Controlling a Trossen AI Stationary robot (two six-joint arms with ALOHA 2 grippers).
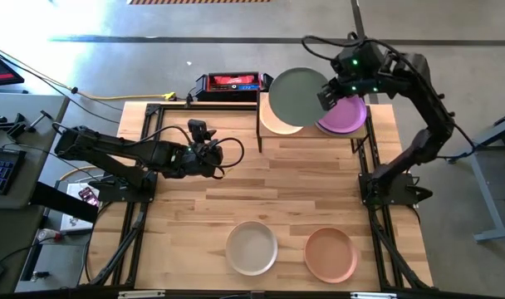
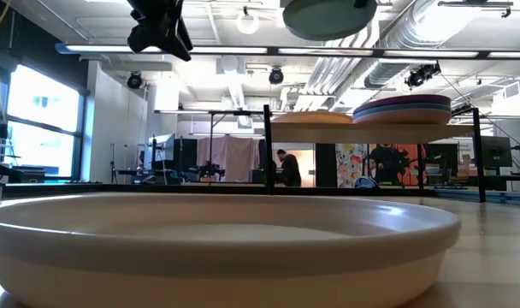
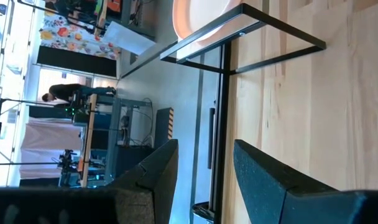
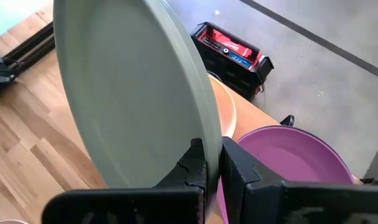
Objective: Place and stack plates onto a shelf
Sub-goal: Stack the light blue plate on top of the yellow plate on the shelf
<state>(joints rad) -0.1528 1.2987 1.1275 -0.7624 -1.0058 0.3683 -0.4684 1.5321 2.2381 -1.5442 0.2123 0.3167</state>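
Observation:
My right gripper (image 1: pixel 327 95) is shut on a grey-green plate (image 1: pixel 298 95), which hovers over the light-wood shelf (image 1: pixel 362 131) at the table's far edge. On the shelf's left half a peach plate (image 1: pixel 275 123) lies flat. On its right half sits a stack of plates (image 2: pixel 403 109) with a purple plate (image 4: pixel 295 155) on top. An off-white plate (image 1: pixel 252 247) and an orange plate (image 1: pixel 330 253) rest on the tabletop near its near edge. My left gripper (image 1: pixel 218 156) waits open above the table's left middle, touching nothing. My right gripper pinches the grey-green plate's rim (image 4: pixel 204 140) between its two fingers, one on the upper face and one beneath. The fingers (image 4: pixel 192 163) come in from the table's right. The plate (image 2: pixel 328 15) is lifted clear, above the shelf and steeply tilted.
A red and black box (image 1: pixel 229 83) sits just beyond the table's far edge, left of the shelf. The shelf's thin black legs (image 3: pixel 223 59) stand ahead of my left gripper (image 3: pixel 204 152). Bare wood lies between the shelf and the two near plates. A person (image 2: pixel 286 167) stands far behind.

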